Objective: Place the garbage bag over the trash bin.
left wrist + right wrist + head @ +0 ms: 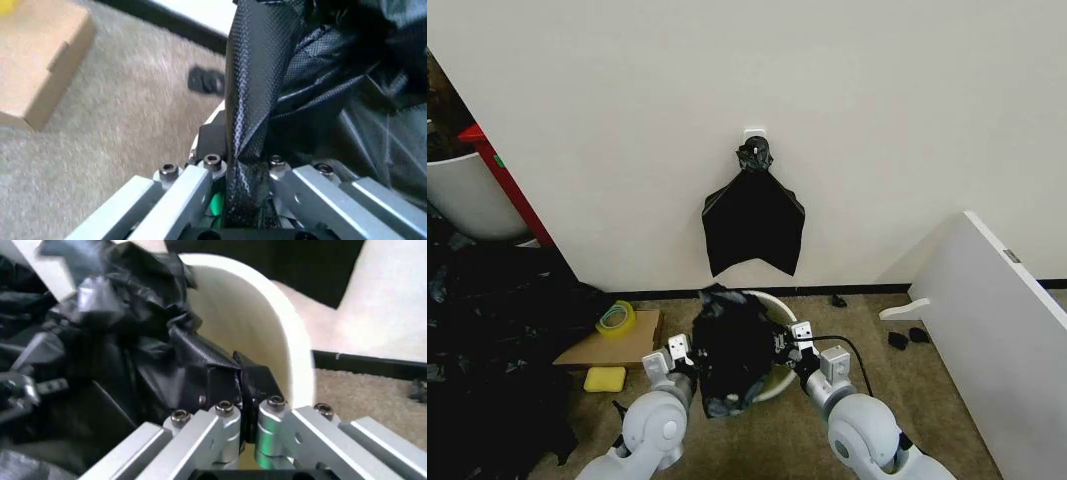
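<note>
Black garbage bag (732,350), pinched by left gripper (689,352) and right gripper (785,345), hides trash bin (777,383).

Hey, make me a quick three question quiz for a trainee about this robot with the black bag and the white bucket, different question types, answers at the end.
1. True or false: the garbage bag lies flat on the carpet, away from the trash bin.
2. Multiple choice: what grips the bag? A) the left gripper alone B) the right gripper alone C) both grippers
3. Fill in: a bundle of bags hangs on the ____ behind the bin.

Key
1. False: it is held up over the bin.
2. C: each gripper's jaws are shut on a fold of the plastic.
3. wall
</note>
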Robot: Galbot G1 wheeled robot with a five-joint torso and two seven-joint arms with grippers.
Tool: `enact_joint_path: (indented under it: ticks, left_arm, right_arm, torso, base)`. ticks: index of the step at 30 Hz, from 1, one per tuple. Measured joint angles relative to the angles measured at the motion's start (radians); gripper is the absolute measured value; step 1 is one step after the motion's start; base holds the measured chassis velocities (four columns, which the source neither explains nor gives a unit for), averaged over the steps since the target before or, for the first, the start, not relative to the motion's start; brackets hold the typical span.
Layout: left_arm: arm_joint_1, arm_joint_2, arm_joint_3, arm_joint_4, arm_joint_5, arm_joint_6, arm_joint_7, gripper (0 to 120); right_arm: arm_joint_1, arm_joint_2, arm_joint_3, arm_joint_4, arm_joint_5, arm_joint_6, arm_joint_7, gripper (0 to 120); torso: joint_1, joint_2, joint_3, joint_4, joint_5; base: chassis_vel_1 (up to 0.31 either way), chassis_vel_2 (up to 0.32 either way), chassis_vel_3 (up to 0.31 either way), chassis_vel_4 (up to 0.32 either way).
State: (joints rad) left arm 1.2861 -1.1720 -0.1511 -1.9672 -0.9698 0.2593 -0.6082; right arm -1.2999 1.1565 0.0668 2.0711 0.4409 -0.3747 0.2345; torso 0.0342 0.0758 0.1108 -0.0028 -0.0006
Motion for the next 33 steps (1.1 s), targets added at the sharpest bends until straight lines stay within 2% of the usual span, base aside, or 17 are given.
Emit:
enact_joint_path:
  ticks: [12, 22, 32, 33]
  left_arm:
    - [0.097, 0.006, -0.027, -0.062, 0.010, -0.067, -0.012, 1]
    - [0.132, 0.019, -0.037, -0.091, 0.014, -0.081, -0.007, 1]
    - [0.148, 0.021, -0.039, -0.107, 0.028, -0.080, 0.006, 1]
    - [0.150, 0.021, -0.038, -0.110, 0.033, -0.079, 0.007, 1]
  right_arm:
    - [-0.071, -0.020, 0.043, 0.099, -0.061, 0.057, 0.027, 0]
    - [-0.132, -0.038, 0.123, 0.046, -0.065, 0.082, 0.029, 0]
    - [-0.150, -0.045, 0.129, 0.029, -0.047, 0.098, 0.009, 0]
    - [-0.163, -0.048, 0.126, 0.038, -0.057, 0.107, -0.007, 5]
  torso:
    - [0.000, 0.000, 0.000, 0.0003, -0.0001]
    - [0.000, 0.000, 0.000, 0.0002, 0.0000]
    - [0.000, 0.000, 0.000, 0.0003, 0.0001]
    - [0.000, 0.000, 0.000, 0.0003, 0.0001]
  base:
    - [0.000, 0.000, 0.000, 0.000]
    - [0.000, 0.000, 0.000, 0.000]
    - [0.000, 0.000, 0.000, 0.000]
    - [0.000, 0.000, 0.000, 0.000]
